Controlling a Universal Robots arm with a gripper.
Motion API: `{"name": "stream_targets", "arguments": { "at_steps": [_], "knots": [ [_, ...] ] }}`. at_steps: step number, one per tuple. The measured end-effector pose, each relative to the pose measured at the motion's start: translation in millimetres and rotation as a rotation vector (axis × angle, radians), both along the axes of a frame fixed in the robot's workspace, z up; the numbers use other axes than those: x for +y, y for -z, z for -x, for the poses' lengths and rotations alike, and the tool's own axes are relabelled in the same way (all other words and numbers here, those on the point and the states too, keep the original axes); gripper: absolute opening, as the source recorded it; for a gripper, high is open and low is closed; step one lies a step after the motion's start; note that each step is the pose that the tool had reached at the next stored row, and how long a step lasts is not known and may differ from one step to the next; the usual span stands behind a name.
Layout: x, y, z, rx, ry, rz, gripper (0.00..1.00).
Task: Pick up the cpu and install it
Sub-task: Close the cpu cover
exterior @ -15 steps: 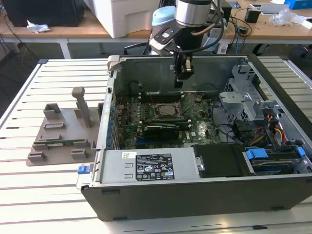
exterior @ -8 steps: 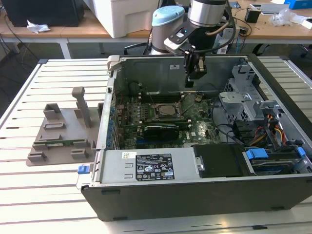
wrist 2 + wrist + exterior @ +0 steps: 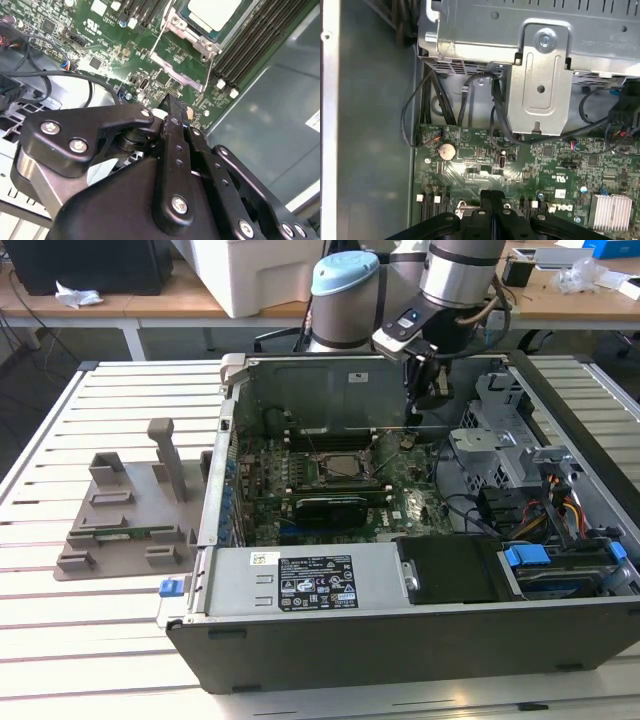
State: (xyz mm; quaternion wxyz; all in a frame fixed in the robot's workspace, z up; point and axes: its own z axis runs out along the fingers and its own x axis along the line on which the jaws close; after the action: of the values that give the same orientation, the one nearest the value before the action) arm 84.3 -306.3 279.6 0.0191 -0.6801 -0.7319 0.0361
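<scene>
The cpu (image 3: 215,12) is a silver-topped square lying in the motherboard socket, with the socket's metal frame (image 3: 176,67) swung open beside it. In the exterior view the cpu (image 3: 341,466) sits in the middle of the green board inside the open computer case. My gripper (image 3: 413,423) hangs inside the case near its back wall, toward the exterior view's right of the socket and just above the board. Its two black fingers are pressed together, with nothing seen between them, in both wrist views (image 3: 169,100) (image 3: 492,196).
A grey plastic tray (image 3: 125,520) lies on the slatted table at the exterior view's left. A black finned card (image 3: 333,505) sits in front of the socket. The metal drive cage (image 3: 545,85), black cables (image 3: 460,100), a coin battery (image 3: 447,150) and a heat sink (image 3: 610,210) surround the gripper.
</scene>
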Motion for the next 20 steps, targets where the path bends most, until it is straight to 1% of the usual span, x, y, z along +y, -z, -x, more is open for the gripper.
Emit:
{"name": "stream_targets", "arguments": {
  "at_steps": [1, 3, 5, 6, 7, 9, 10, 11, 15, 20],
  "knots": [
    [0.0, 7.0, 0.0, 0.0001, 0.0, 0.0002, 0.11],
    [0.0, 13.1, 0.0, 0.0, 0.0, 0.0002, 0.11],
    [0.0, 22.2, 0.3, 0.0, 0.0, 0.0001, 0.11],
    [0.0, 25.7, 1.5, 0.0001, 0.0, 0.0003, 0.11],
    [0.0, 31.1, 7.4, 0.0, 0.0, 0.0001, 0.11],
    [0.0, 31.8, 12.8, 0.0, 0.0, 0.0001, 0.11],
    [0.0, 31.9, 18.2, 0.0001, 0.0, 0.0, 0.11],
    [0.0, 32.6, 31.7, 0.0001, 0.0, 0.0002, 0.11],
    [0.0, 33.8, 42.8, 0.0001, 0.0, -0.0013, 0.11],
    [0.0, 33.9, 48.7, 0.0001, 0.0, -0.0013, 0.11]
  ]
}}
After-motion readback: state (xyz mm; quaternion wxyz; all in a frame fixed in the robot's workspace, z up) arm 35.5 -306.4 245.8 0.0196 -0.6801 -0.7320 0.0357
